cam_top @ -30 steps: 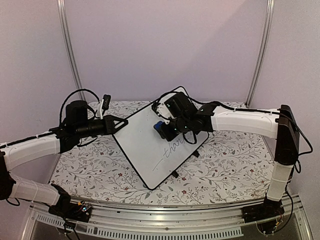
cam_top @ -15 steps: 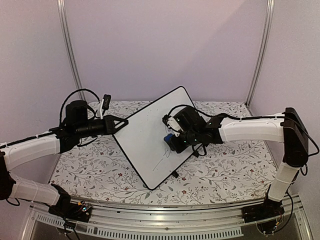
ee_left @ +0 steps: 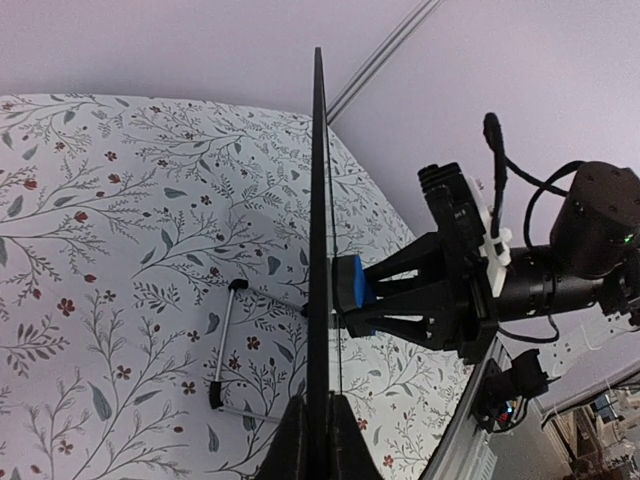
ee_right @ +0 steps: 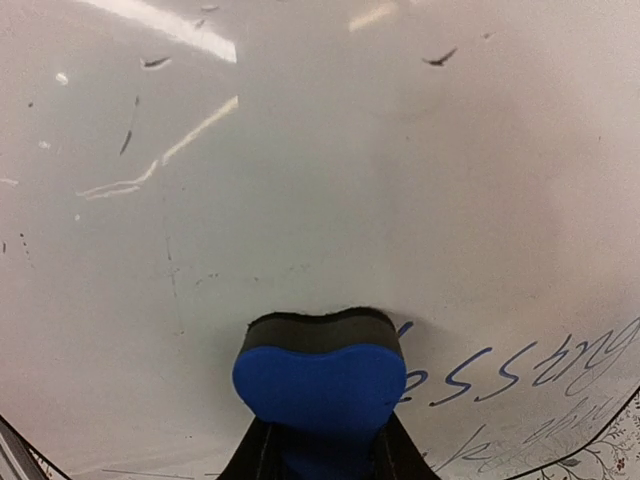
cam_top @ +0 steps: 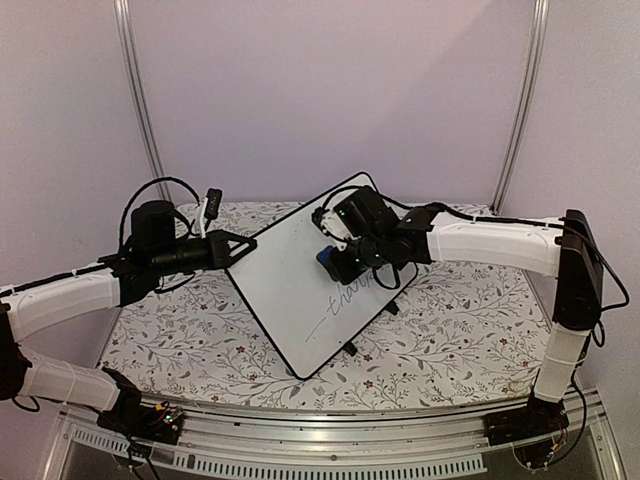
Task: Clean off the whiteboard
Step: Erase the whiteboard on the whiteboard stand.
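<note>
Since half a second ago the right hand [cam_top: 335, 262] has slid the eraser [cam_top: 326, 258] back up the whiteboard [cam_top: 285, 295], away from the lower right edge, and more of the writing [cam_top: 345, 300] shows below it again. The left hand has not shifted.

From above, the whiteboard stands corner-down on the bench [cam_top: 450, 340], leaning back, so it looks like a diamond. The left hand [cam_top: 232, 252] is closed on its left corner. The right hand is over the upper middle of the face, closed on the blue eraser. The thin handwritten line runs below and to the right of it.

The left wrist camera sees the whiteboard [ee_left: 318, 200] edge-on as a thin black line. The left hand [ee_left: 318, 445] is clamped on that edge at the bottom of the picture. The eraser [ee_left: 350, 285] seems to lie flat against the right-hand face, though the contact line is too thin to be sure. Behind it is the right hand [ee_left: 368, 297]. A wire stand leg [ee_left: 222, 345] sticks out on the left side over the flowered bench [ee_left: 100, 250].

At the right wrist, two fingers [ee_right: 262, 455] grip the eraser [ee_right: 320, 385], with its dark felt against the glossy board [ee_right: 300, 150]. Blue writing [ee_right: 510, 375] sits just right of it, and faint smudges lie higher up.
</note>
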{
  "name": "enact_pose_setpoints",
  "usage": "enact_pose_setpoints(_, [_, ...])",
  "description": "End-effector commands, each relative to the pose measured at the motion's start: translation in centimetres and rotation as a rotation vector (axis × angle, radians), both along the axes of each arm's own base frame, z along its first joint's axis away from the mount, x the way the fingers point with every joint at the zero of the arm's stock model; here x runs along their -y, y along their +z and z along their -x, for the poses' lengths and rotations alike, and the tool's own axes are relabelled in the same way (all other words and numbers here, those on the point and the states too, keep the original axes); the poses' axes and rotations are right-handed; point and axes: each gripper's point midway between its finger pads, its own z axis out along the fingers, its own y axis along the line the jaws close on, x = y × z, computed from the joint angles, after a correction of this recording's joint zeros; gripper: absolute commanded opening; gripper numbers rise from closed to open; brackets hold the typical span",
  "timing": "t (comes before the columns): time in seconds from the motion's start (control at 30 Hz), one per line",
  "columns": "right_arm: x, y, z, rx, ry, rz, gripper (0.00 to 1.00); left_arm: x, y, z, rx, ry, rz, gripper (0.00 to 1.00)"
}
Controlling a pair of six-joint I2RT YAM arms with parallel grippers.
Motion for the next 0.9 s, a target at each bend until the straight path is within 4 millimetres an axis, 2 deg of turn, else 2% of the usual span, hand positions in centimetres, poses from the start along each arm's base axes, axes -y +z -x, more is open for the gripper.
enact_pose_setpoints(0.0, [-1.0,0.0,-2.0,0.043,-0.004,0.009,0.00,1.8,3.4,1.8,0.125,-0.121,0.038,0.00])
enact_pose_setpoints(0.2, [0.0,-2.5,-0.7,-0.017,-0.002,0.032,0.00,1.8,3.5,1.8,0.126,-0.121,0.038,0.00])
enact_pose_setpoints(0.43, [2.1,-5.5,2.1,-0.089,-0.017,0.028,0.00,1.8,3.4,1.8,0.122,-0.122,0.038,0.00])
enact_pose_setpoints(0.53, [2.7,-5.9,2.8,-0.102,-0.027,0.026,0.00,1.9,3.3,1.8,0.121,-0.123,0.039,0.00])
enact_pose_setpoints(0.67, [2.6,-5.3,2.5,-0.087,-0.033,0.018,0.00,1.9,3.3,1.8,0.119,-0.125,0.040,0.00])
enact_pose_setpoints(0.87, [0.7,-2.2,0.6,-0.018,-0.020,-0.013,0.00,1.8,3.4,1.8,0.123,-0.122,0.041,0.00])
